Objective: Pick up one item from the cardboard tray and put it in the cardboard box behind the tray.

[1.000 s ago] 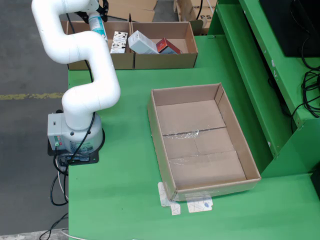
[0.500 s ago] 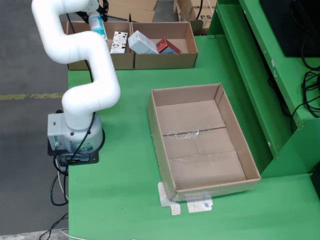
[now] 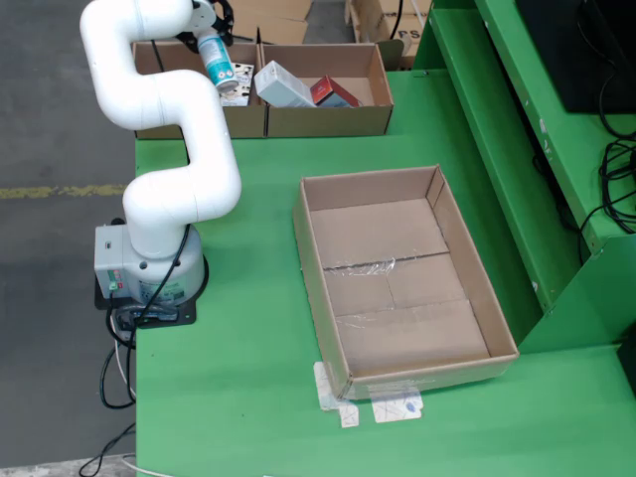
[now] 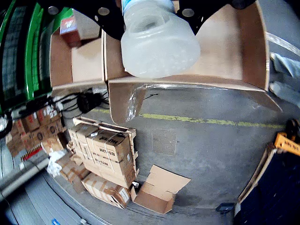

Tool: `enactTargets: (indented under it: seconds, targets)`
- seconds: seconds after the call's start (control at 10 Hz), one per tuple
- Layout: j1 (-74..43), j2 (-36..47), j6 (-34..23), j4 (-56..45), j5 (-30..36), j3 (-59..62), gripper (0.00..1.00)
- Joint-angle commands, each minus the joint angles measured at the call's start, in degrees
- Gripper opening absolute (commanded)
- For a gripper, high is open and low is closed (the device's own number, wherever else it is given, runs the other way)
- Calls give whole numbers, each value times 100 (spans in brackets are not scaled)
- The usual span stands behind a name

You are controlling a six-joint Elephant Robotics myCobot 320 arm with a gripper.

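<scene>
My gripper (image 3: 210,38) is shut on a white bottle with a blue label (image 3: 216,60) and holds it tilted above the left cardboard box (image 3: 159,121) at the back of the table. In the wrist view the bottle's translucent cap end fills the top centre between the black fingers (image 4: 213,8), over the box's far wall (image 4: 197,84). The large cardboard tray (image 3: 323,298) lies in the middle of the green table, and nothing shows inside it.
A second cardboard box (image 3: 328,121) stands right of the first and holds a pale carton (image 3: 283,84) and a red box (image 3: 333,92). A printed packet (image 3: 237,84) lies in the left box. A raised green ledge (image 3: 497,149) runs along the right. Stacked cartons (image 4: 108,159) stand on the floor behind.
</scene>
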Motion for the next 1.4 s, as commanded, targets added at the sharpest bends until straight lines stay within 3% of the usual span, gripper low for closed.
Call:
enactTargets:
  seconds: [0.0, 0.4, 0.7, 1.3]
  targets:
    - [-248, -230, -702, 1704, -241, 158, 0]
    - [-434, -255, -627, 1436, 10, 158, 0]
    - [-637, -170, -147, 178, 843, 158, 0]
    - [-637, -170, -147, 178, 843, 158, 0]
